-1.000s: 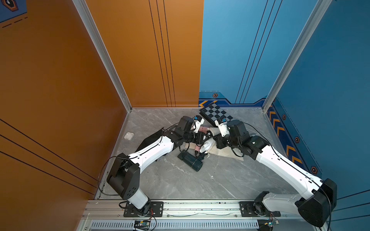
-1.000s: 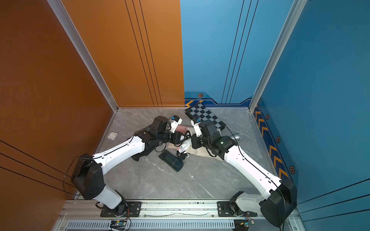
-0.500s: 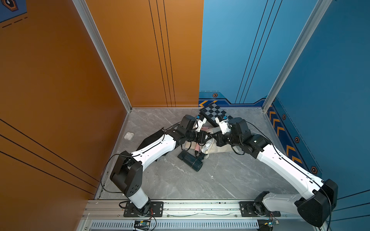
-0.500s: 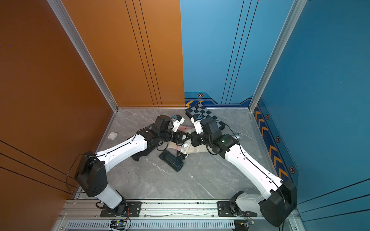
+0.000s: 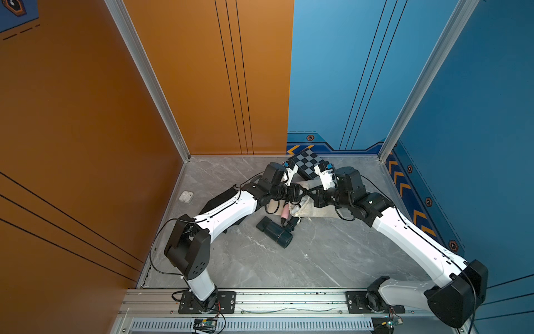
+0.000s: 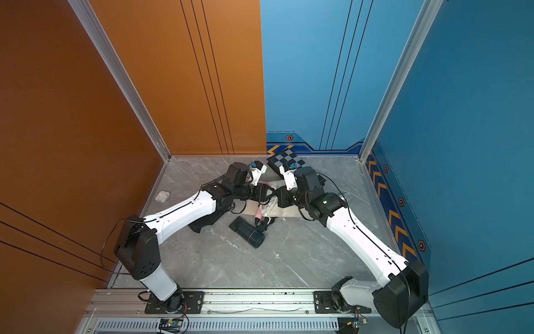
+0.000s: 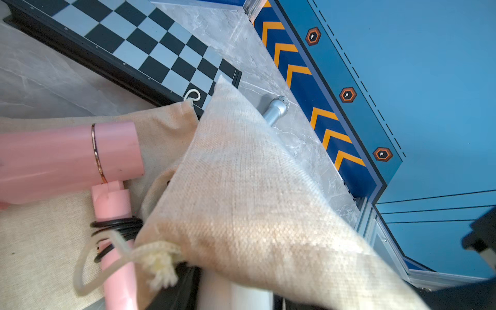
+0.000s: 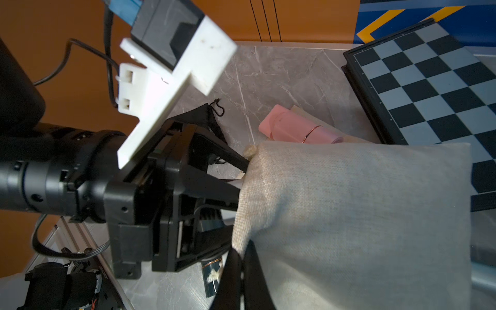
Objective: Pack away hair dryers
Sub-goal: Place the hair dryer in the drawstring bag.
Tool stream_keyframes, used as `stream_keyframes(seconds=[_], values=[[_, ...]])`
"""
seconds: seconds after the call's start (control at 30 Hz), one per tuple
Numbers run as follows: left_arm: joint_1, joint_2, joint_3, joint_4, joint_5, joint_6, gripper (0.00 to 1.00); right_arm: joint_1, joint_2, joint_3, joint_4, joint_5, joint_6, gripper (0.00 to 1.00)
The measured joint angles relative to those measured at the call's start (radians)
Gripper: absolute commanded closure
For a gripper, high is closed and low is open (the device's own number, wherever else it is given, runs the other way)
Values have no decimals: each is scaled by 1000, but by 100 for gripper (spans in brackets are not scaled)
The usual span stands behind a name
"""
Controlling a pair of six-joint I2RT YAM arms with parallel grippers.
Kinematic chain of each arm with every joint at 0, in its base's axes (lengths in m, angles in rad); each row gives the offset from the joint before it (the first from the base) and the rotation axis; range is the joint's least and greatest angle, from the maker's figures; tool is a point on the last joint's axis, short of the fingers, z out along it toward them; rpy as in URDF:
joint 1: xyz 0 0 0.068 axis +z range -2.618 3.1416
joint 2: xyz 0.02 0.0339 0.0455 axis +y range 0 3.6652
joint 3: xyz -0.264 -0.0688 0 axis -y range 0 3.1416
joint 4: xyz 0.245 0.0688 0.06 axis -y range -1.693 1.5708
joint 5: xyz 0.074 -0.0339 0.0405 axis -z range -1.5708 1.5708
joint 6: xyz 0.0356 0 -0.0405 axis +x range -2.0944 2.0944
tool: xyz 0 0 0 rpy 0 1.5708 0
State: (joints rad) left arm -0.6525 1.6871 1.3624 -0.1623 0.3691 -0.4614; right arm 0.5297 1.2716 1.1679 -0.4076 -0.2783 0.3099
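Closing in: left gripper (image 8: 237,199) meets right gripper (image 8: 245,248) at lifted cloth bag (image 8: 362,214)

Since a second ago the left arm has pushed toward the right one, and the pair now meet nose to nose over the far middle of the bench (image 5: 318,254). Plain between them back then, the white dryer (image 7: 233,296) now shows only as a pale barrel cut off at the edge of the left wrist view, under the bag's mouth; how far in it sits cannot be told. The right gripper is clamped tight on the bag's hem, holding the mouth up off the bench. Black fingers (image 8: 225,157) of the left gripper stand somewhat apart, tips lost behind the hem, so whether they grip the dryer cannot be told. The pink dryer (image 7: 67,161), black cord wound round its handle, lies on a flat beige cloth (image 7: 40,241) just beside, its rear cropped in the left wrist view. The dark teal dryer (image 5: 274,232) lies on bare bench nearer the robot's bases, apart from both grippers. Behind the lifted bag a silver microphone (image 7: 276,108) is half covered, next to the chessboard (image 7: 150,45).
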Motion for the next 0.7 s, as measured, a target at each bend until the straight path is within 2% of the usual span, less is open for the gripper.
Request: stream_keyframes(seconds=[0.07, 0.13, 0.4, 0.7], values=[[-2, 0, 18, 13, 0, -3, 26, -12, 0, 0, -1, -5, 7, 100], [-2, -2, 39, 14, -6, -1, 22, -29, -2, 0, -1, -6, 14, 100], [14, -127, 44, 3, -2, 27, 22, -83, -8, 19, -6, -8, 29, 100], [177, -346, -38, -50, -11, 27, 21, -95, 38, 189, -31, -61, 38, 100]])
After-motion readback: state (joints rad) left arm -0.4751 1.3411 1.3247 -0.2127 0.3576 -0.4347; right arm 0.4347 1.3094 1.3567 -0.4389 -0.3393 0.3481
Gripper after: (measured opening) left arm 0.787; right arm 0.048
